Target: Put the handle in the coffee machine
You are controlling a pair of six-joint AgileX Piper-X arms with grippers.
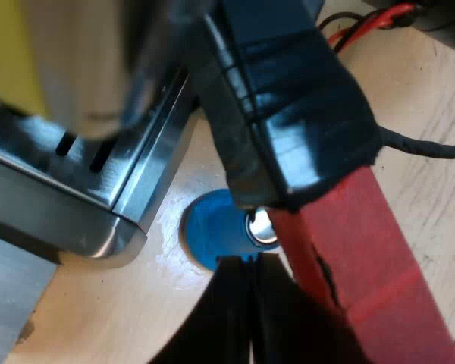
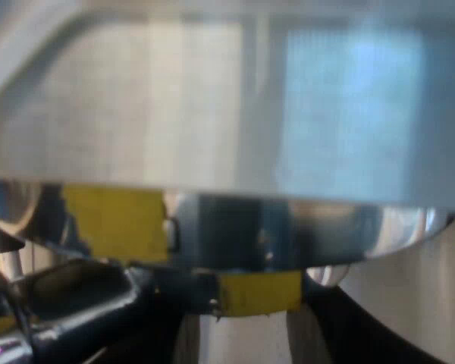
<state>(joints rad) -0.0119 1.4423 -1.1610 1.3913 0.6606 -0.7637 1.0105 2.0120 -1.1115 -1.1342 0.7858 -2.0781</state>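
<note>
The holder's dark handle (image 1: pixel 288 106) is wrapped in black tape and ends in a red part (image 1: pixel 364 265). It hangs slanted above the wooden table beside the espresso machine's metal base (image 1: pixel 68 197). My left gripper (image 1: pixel 250 262) is shut, and its black fingers (image 1: pixel 227 326) meet the handle where black turns to red. A blurred metal part (image 1: pixel 91 68), close to the camera, sits over the base. Pressed close to the machine's chrome front (image 2: pixel 235 227), my right gripper (image 2: pixel 243 334) has its dark fingers (image 2: pixel 349 326) apart with nothing between them.
A blue tamper (image 1: pixel 212 235) lies on the wooden table (image 1: pixel 425 152) under the handle, close to the corner of the machine's base. Yellow patches (image 2: pixel 114 224) show on the chrome. A dark taped part (image 2: pixel 76 296) sits beside my right fingers.
</note>
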